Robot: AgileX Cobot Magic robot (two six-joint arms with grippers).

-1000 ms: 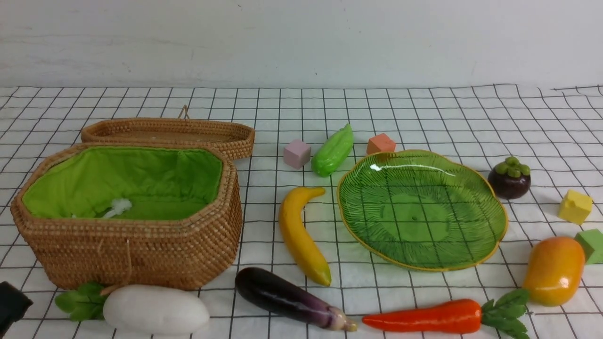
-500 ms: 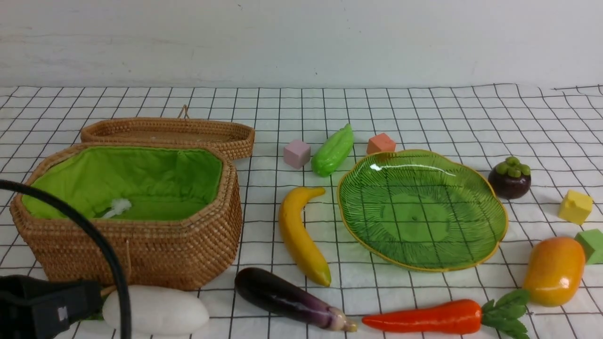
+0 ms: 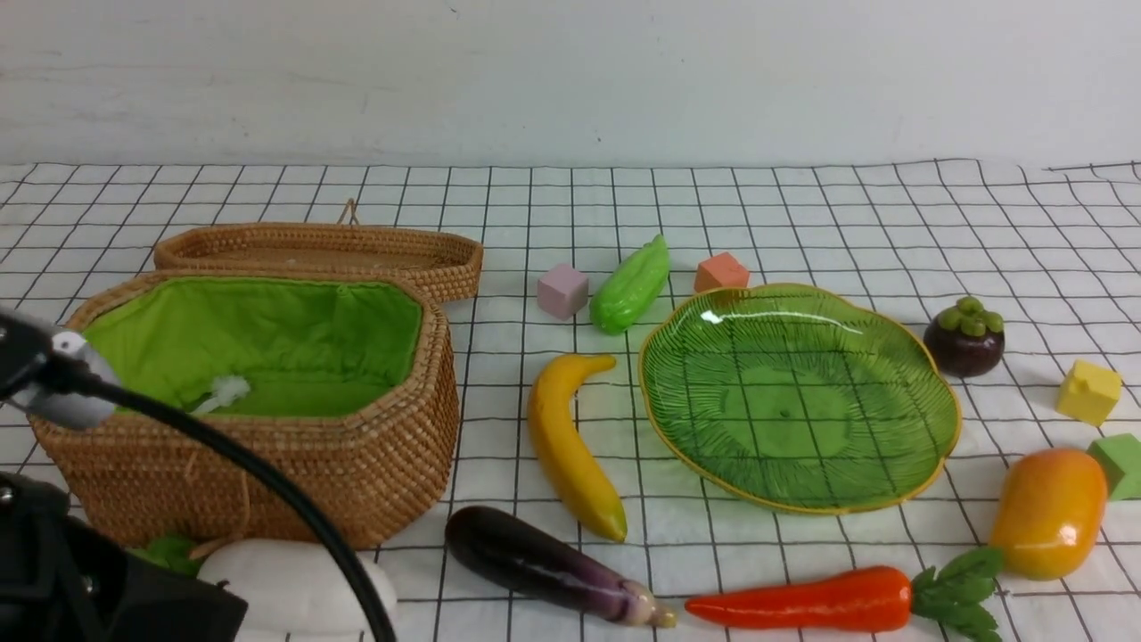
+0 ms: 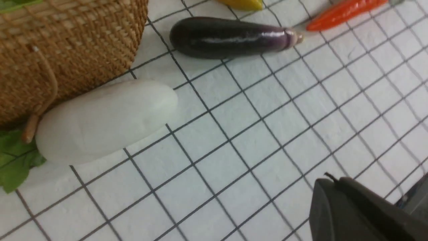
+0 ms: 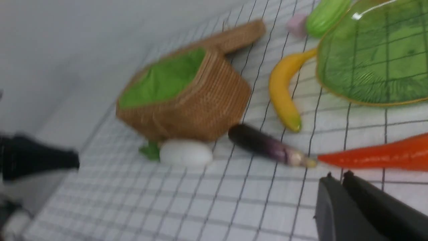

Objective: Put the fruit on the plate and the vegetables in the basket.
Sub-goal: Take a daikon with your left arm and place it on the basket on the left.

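The left tool hangs well above the table with its jaws pressed together and nothing in them. The white radish lies beyond its tips, tight against the foot of the basket. This looks like the reach for that radish.

To do it well, the jaws should spread first, then come down across the short width of the radish at mid-body. The far jaw needs room, because the wicker wall sits right behind. The lift must clear the tall rim before letting go over the lining.

The radish is a smooth, matt white oval, likely slippery, with soft crinkled green leaves at one end. The basket is coiled wicker, deep and octagonal, lined in bright green cloth. The eggplant, off to the tool's side, is glossy and tapered.

The right tool is also closed and empty, with the carrot just ahead of it.
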